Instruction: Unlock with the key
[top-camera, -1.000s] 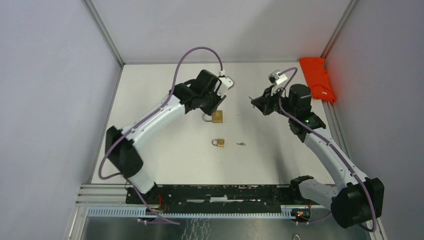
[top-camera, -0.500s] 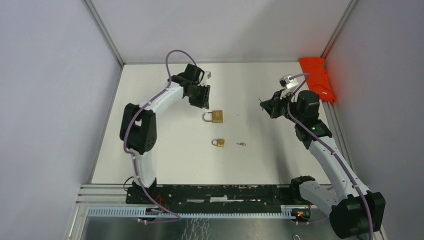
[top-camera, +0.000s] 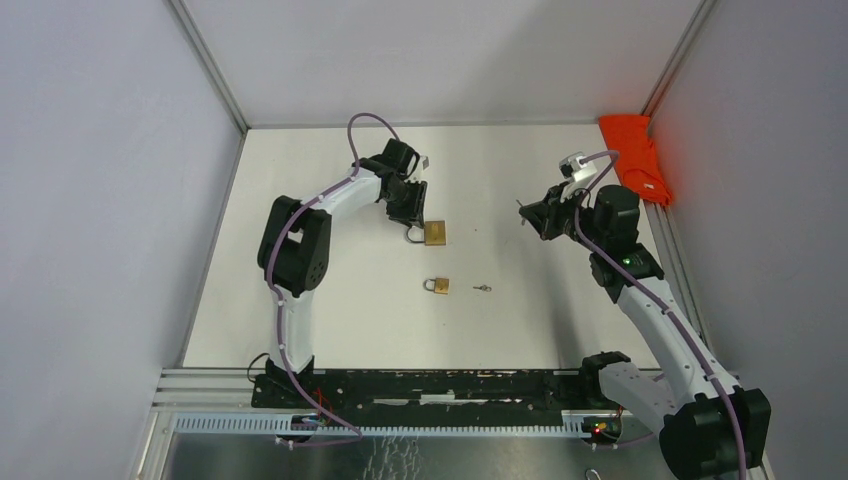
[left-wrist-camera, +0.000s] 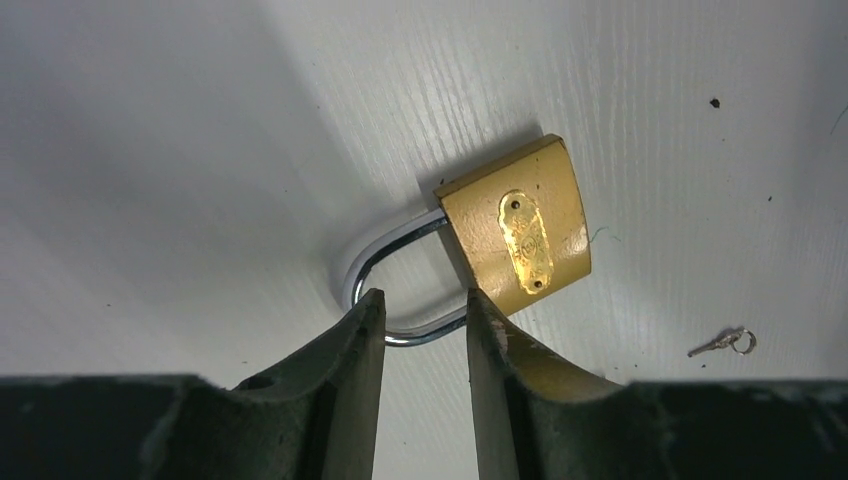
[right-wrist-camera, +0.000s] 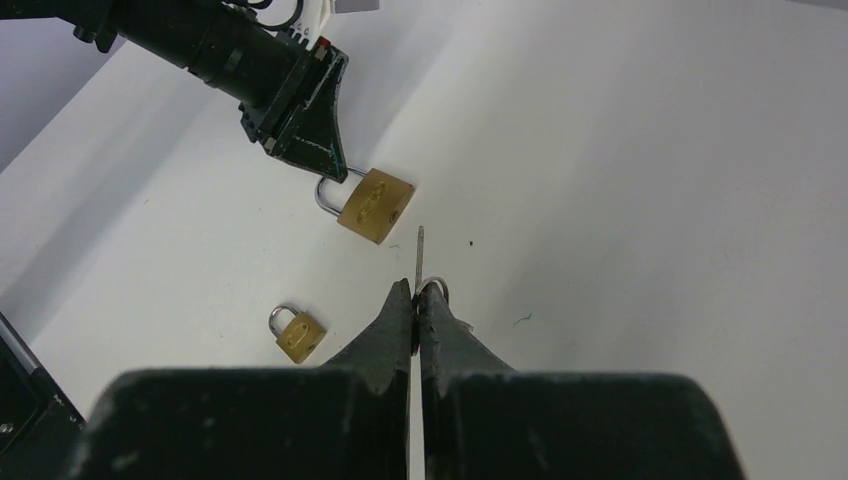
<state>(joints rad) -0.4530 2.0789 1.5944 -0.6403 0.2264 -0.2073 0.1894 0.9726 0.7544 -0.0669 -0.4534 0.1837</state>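
We grip the key in our closed right hand; our left hand straddles the padlock shackle, half open (nothing clamped). Insertion and turning remain.

In the left wrist view, the dark fingers of the left gripper cover the 6 o'clock bend of the steel shackle on the large brass padlock. Whether they touch it cannot be told. The padlock's stamped face plate is unreadable. At 4 o'clock, the small loose key is too tiny for detail. The right gripper hides most of the bow of the thin silver key, and from above that key is too small to make out.
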